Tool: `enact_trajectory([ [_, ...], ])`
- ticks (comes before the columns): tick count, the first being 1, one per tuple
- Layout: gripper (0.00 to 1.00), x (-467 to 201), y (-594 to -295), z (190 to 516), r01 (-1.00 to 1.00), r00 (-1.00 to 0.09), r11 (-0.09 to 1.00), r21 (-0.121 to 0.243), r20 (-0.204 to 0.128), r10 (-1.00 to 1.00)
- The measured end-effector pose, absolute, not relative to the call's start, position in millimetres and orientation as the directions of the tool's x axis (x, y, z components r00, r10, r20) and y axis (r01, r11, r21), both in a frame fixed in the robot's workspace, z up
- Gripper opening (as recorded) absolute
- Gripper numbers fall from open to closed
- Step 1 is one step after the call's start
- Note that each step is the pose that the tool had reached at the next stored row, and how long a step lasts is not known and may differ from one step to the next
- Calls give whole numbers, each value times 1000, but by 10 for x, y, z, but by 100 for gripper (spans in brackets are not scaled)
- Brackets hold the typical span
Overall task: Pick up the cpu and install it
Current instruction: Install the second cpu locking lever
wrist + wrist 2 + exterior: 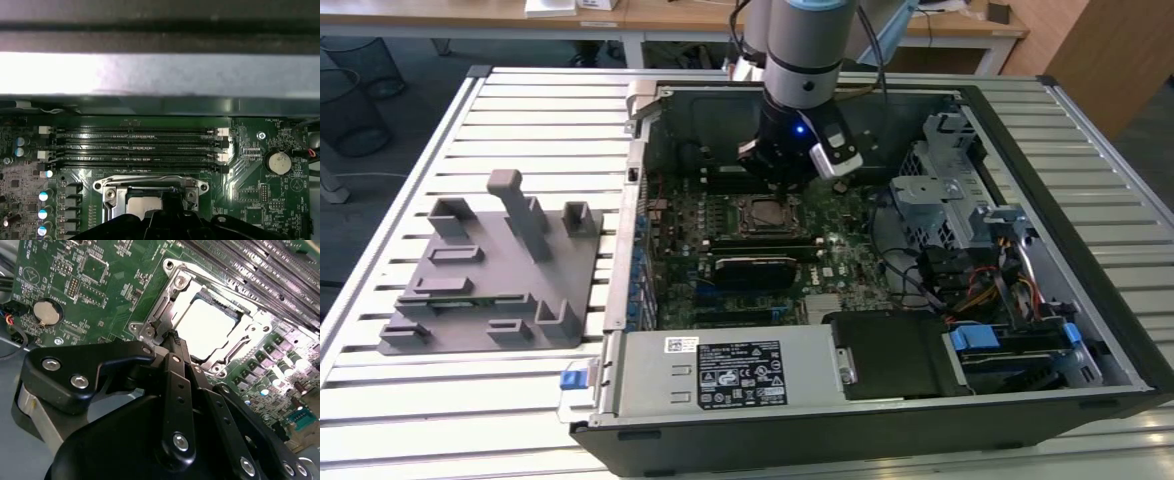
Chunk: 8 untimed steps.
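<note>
End effector [172, 335] over cpu [205, 330] (seated)

slatted metal table [507, 400], wooden desks [667, 18], grey floor [400, 110]

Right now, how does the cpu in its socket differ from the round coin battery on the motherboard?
The cpu is square and flat with a pale silvery top; the coin battery is round.
The cpu sits framed by the socket's metal bracket; the battery sits in a dark round holder.
The claw hangs right at the cpu's edge, well away from the battery.
Both are metallic and lie flat on the green motherboard.
</note>
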<state>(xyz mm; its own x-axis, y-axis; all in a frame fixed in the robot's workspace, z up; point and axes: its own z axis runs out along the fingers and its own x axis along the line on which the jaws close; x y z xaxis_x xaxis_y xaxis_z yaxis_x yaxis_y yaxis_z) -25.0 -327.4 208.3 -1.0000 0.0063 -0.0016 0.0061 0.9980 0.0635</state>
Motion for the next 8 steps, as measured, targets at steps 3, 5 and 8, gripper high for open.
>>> enact_trajectory([
  [3,11,-250,-3275,2130,6,-1000,998,63,-2,6],
  [5,11,-250,-3275,2218,6,-1000,998,64,-2,6],
  [8,11,-250,-3275,2340,6,-1000,998,64,-2,6],
])
